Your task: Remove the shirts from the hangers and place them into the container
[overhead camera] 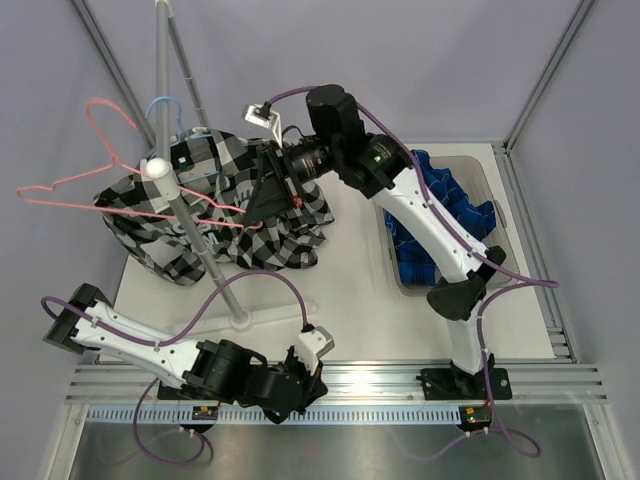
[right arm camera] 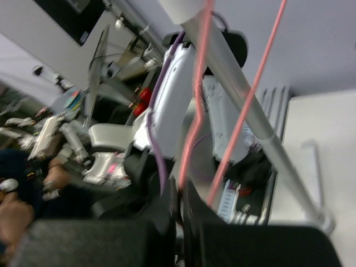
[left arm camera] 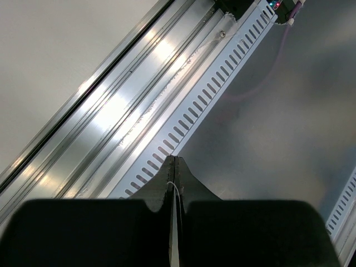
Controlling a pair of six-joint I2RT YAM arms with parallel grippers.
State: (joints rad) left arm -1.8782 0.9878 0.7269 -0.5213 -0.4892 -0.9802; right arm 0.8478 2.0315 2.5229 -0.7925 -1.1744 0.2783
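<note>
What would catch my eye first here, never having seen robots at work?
A big black-and-white checked shirt is bunched up at the left, by a white rack pole. The right arm stretches across to it, its claw shut on the wire of a pink hanger. On the right, a blue plaid shirt already lies in the see-through bin.

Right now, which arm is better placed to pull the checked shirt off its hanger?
Right. The right gripper is up at the rack beside the checked shirt, though shut on the pink hanger; the left gripper sits shut over the near rail, far from it.
</note>
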